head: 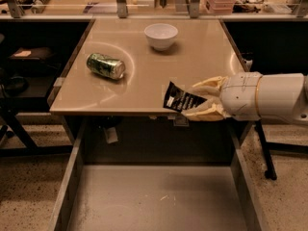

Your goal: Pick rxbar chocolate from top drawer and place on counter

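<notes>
My gripper (196,100) comes in from the right and is shut on the rxbar chocolate (179,99), a flat black wrapper with white lettering. It holds the bar tilted in the air over the front edge of the counter (159,61), right of centre. The top drawer (159,201) stands pulled open below the counter; its grey scuffed floor shows nothing lying on it.
A green soda can (106,65) lies on its side at the counter's left. A white bowl (161,35) stands at the back centre. Dark shelving flanks the counter on both sides. A speckled floor lies left and right of the drawer.
</notes>
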Motion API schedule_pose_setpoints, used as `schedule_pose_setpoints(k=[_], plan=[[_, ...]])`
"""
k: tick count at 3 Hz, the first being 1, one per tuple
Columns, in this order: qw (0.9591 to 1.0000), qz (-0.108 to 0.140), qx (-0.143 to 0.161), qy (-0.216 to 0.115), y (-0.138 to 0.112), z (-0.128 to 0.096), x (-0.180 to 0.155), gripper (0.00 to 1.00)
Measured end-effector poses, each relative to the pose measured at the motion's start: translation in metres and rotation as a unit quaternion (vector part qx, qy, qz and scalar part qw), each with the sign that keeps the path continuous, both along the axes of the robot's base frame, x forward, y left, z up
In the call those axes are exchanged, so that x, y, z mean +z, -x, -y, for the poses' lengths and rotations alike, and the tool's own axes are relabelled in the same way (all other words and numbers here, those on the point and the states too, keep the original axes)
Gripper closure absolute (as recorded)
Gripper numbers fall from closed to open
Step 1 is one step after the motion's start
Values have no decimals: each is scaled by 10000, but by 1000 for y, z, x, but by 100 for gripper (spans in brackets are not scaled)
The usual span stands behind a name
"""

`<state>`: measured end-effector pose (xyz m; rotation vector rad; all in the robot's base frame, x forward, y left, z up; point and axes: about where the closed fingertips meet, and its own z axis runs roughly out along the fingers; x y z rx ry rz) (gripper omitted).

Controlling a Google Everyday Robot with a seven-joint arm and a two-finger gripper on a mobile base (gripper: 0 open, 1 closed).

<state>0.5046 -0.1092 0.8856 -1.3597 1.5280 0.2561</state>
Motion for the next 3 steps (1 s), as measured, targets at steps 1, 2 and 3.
schedule_pose_setpoints(k=[1,2,3], plan=[[9994,187,-278,15,-32,16,5,100],[9972,378,-652,-7,-80,39,14,100],[9959,421,-801,-79,-117,47,17,100]])
